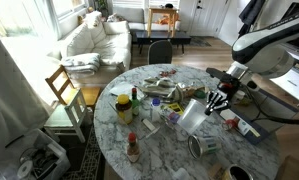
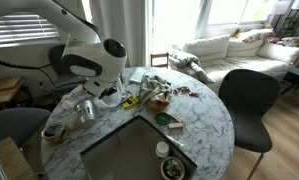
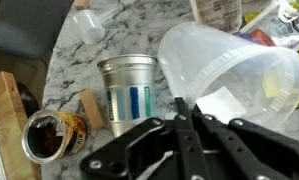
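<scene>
In an exterior view, the gripper is hanging over the marble surface, and the clear cup is leaning tilted just beside it. In an exterior view, the arm is hiding the gripper's tips, and the cup is sitting near the surface's edge. In the wrist view, the gripper is closed tight, and its fingers seem to be pinching the rim of the cup. A can is lying on its side just beside the cup, and an open tin is sitting near it.

We see daylight flooding through the windows, which blow out to white in both exterior views. In the wrist view the gripper looks soft and blurred, and the marble table is glary.
</scene>
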### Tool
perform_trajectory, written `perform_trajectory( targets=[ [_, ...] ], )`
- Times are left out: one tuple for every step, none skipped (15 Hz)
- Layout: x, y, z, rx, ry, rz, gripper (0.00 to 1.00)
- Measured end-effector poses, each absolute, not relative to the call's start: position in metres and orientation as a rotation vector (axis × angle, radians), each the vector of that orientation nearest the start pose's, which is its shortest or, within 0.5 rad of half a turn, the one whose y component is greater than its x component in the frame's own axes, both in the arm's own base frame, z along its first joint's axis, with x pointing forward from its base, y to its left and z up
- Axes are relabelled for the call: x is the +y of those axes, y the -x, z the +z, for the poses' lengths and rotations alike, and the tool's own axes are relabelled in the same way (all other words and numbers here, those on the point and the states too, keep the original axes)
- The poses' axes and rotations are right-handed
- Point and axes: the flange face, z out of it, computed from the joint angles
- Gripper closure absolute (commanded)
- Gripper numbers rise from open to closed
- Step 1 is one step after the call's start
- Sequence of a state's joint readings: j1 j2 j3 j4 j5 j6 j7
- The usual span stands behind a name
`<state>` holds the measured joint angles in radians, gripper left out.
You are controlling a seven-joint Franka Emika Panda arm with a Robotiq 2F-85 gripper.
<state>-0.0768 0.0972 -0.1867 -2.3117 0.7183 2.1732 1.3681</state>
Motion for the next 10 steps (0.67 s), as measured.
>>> perform_trajectory(
  targets=[
    [-0.099,-0.491,0.301,2.441,1.358,0.596,0.99],
    [-0.091,-0.493,0.309,2.489,1.373,0.546,0.99],
    [-0.084,-0.495,0.315,2.536,1.388,0.497,0.99],
    [-0.078,-0.497,0.320,2.585,1.402,0.446,0.99],
    [-0.073,-0.498,0.323,2.634,1.416,0.396,0.99],
    [-0.069,-0.498,0.323,2.685,1.427,0.348,0.99],
    [-0.066,-0.499,0.323,2.736,1.435,0.296,0.99],
    [-0.065,-0.499,0.322,2.784,1.439,0.239,0.99],
    [-0.064,-0.499,0.322,2.830,1.443,0.174,0.70],
    [-0.063,-0.500,0.321,2.870,1.454,0.108,0.70]
  ],
)
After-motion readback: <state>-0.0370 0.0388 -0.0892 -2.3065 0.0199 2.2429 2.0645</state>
